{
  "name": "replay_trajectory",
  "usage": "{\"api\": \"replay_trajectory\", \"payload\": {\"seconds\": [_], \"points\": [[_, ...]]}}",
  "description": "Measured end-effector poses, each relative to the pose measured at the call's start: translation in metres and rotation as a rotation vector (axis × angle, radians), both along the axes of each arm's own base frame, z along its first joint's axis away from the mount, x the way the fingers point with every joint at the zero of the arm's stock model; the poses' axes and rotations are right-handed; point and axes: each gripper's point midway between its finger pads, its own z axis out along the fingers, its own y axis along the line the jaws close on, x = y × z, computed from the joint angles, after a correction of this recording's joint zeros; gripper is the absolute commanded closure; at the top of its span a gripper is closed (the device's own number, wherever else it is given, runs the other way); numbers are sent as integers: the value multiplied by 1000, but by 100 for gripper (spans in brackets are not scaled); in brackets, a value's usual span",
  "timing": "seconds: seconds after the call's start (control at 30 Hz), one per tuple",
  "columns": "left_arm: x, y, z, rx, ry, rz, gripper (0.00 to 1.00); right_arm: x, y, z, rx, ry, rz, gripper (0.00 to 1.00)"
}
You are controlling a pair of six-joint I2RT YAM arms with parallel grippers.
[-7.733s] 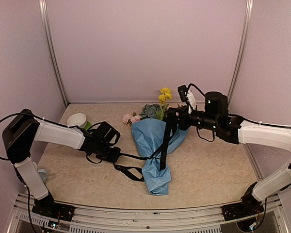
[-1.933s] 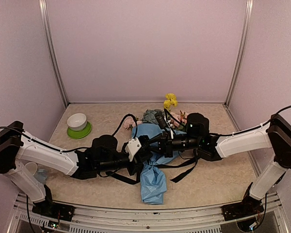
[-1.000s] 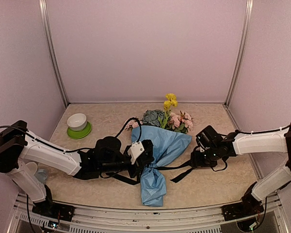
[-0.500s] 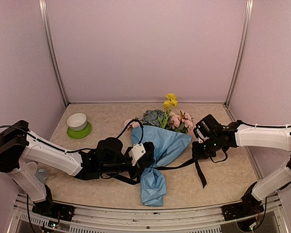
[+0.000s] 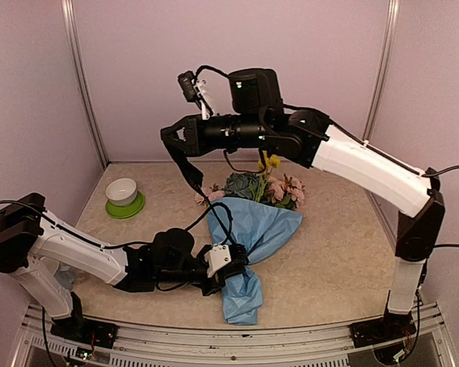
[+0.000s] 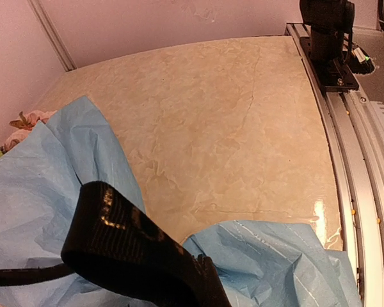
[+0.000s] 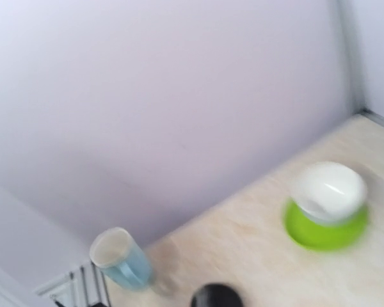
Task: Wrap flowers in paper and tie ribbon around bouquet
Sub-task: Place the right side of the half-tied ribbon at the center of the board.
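Top external view shows the bouquet (image 5: 252,225) lying at the middle of the bench (image 5: 344,260), its flowers (image 5: 264,183) toward the back edge and the twisted tail of the paper (image 5: 241,290) toward the near edge. The left gripper (image 5: 234,261) sits low at the bouquet's neck with jaws together; the left wrist view has the ribbon (image 6: 125,240) looped over the blue paper (image 6: 45,192) and running down into that grip. The right gripper (image 5: 170,138) hangs high above the back left area, clamped on the ribbon (image 5: 193,177), which slants down to the bouquet. A white bowl (image 5: 122,189) on a green saucer (image 5: 127,208) stands near the back left corner.
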Motion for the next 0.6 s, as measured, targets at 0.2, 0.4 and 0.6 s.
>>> {"api": "replay_trajectory", "payload": {"seconds": [0.2, 0.4, 0.6], "points": [[-7, -3, 0, 9, -24, -10, 100, -12, 78, -59, -52, 42, 160, 100], [-6, -3, 0, 17, -35, -11, 100, -40, 103, -109, -117, 126, 269, 29], [-7, -4, -3, 26, -33, -12, 100, -49, 105, -111, -123, 122, 303, 0]]}}
